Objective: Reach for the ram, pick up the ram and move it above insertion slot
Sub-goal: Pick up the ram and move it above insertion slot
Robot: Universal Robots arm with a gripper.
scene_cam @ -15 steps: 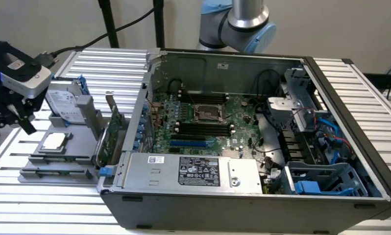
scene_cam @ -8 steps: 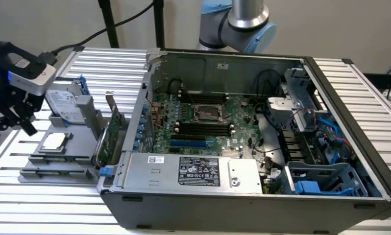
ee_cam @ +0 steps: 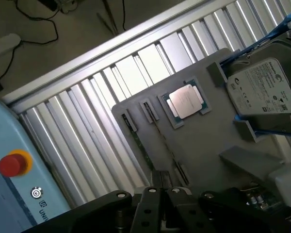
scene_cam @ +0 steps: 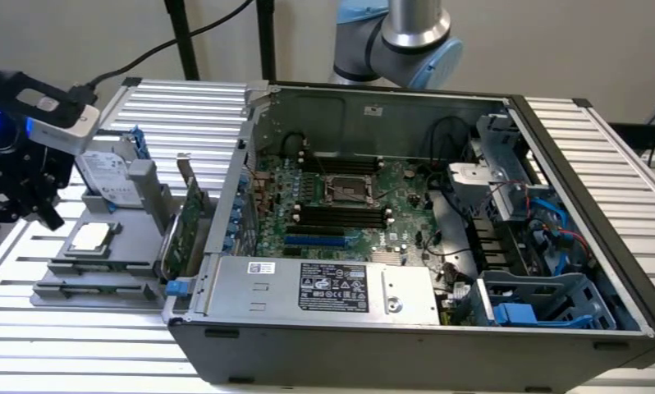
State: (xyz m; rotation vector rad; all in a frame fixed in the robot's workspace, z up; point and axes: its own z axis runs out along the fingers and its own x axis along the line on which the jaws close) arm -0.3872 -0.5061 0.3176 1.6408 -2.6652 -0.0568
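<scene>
Ram (ee_cam: 139, 143) stood on edge in a slot of the grey holder tray (ee_cam: 203, 145), outside the open computer case (scene_cam: 415, 349), to the exterior view's left. Seen edge-on: a long thin green strip, chips and label not discernible. Processor chip (ee_cam: 185, 101) and hard drive (ee_cam: 264, 87) shared the tray. Gripper (ee_cam: 163, 193) hung over the tray near the ram's end; clenched, holding nothing.

Behind: plain pale wall (scene_cam: 65, 33), unmarked. In front of it, two black stand poles (scene_cam: 180, 41), upright. Underneath: ribbed aluminium table (scene_cam: 87, 345), slats running side to side in the exterior view. Past the table edge, dull grey-brown floor (ee_cam: 77, 19) with loose dark cables (ee_cam: 39, 19). Lighting soft, even; no hard shadows.
</scene>
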